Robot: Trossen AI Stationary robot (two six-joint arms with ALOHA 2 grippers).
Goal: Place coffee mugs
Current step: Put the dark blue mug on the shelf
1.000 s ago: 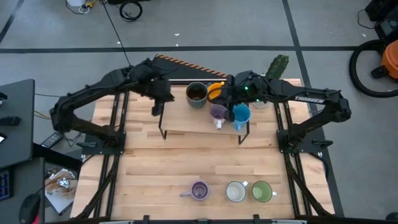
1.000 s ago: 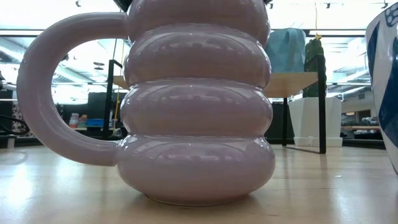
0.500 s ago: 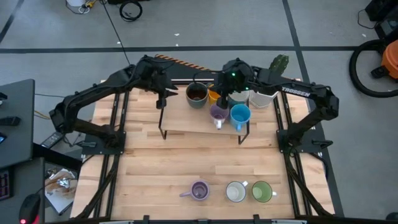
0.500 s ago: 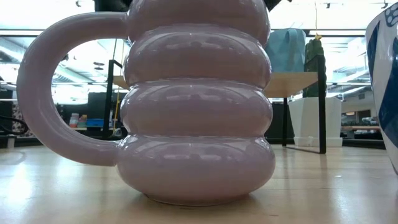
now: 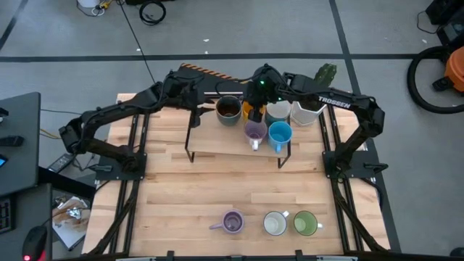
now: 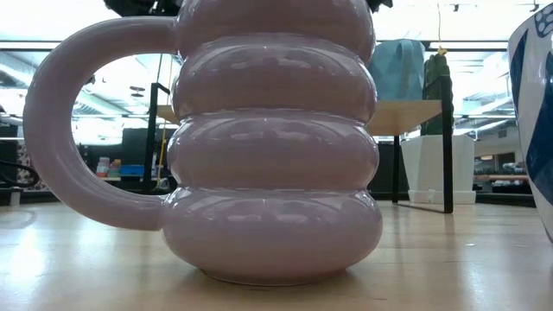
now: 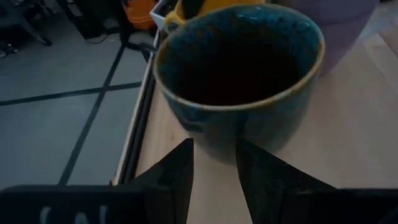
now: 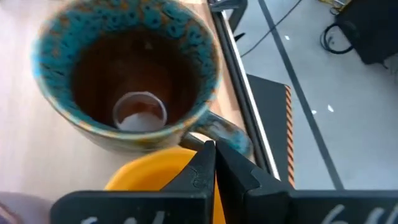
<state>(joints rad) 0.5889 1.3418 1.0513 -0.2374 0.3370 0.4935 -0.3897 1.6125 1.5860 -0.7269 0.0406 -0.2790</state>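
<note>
Left end effector [image 7: 214, 171]: fingers parted, set just before the dark brown mug [image 7: 242, 81], nothing held.
Right end effector [image 8: 214, 163]: closed, empty, above the orange mug [image 8: 155, 171].
Dark brown mug: upright on the raised shelf [image 5: 217, 141].

Grey floor [image 5: 290, 29], black seam lines, wooden table [image 5: 188, 196]

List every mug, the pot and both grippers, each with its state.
dark brown mug: upright, on shelf
orange mug: on shelf
lavender mug: upright, on shelf
blue mug: upright, on shelf
white mug: on shelf
cactus pot: upright
front lavender mug: on table
left gripper: open
right gripper: shut
</note>
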